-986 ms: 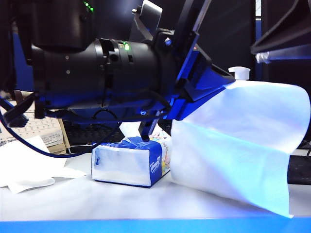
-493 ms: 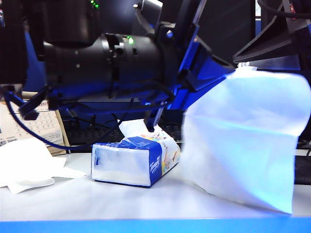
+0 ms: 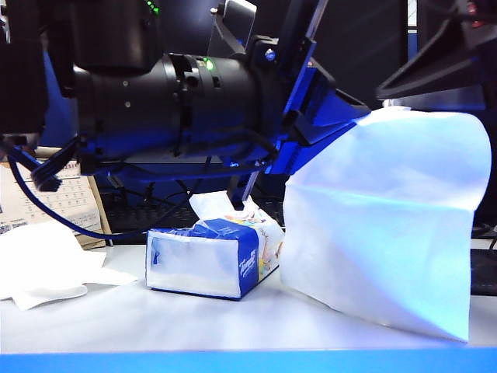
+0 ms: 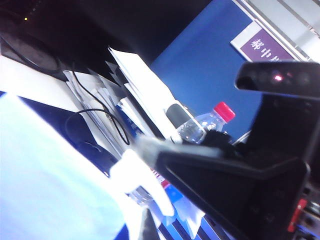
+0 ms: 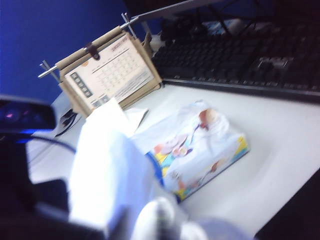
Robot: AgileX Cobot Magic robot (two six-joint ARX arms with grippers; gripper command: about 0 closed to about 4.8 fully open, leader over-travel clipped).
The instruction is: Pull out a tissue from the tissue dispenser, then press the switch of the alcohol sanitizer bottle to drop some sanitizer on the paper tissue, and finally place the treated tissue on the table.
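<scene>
One tissue [image 3: 388,233] hangs beside the tissue dispenser [image 3: 210,260].

tissue dispenser [image 3: 211,260] on table [image 3: 233,326]; tissue [image 3: 388,225] hanging right; desk calendar [image 5: 112,70] behind-left

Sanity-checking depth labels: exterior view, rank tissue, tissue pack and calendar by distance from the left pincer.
1. Tissue: pinched in the left pincer, hanging at right.
2. Tissue pack: on the table, below and left of it.
3. Calendar: far left, behind the arm.
</scene>
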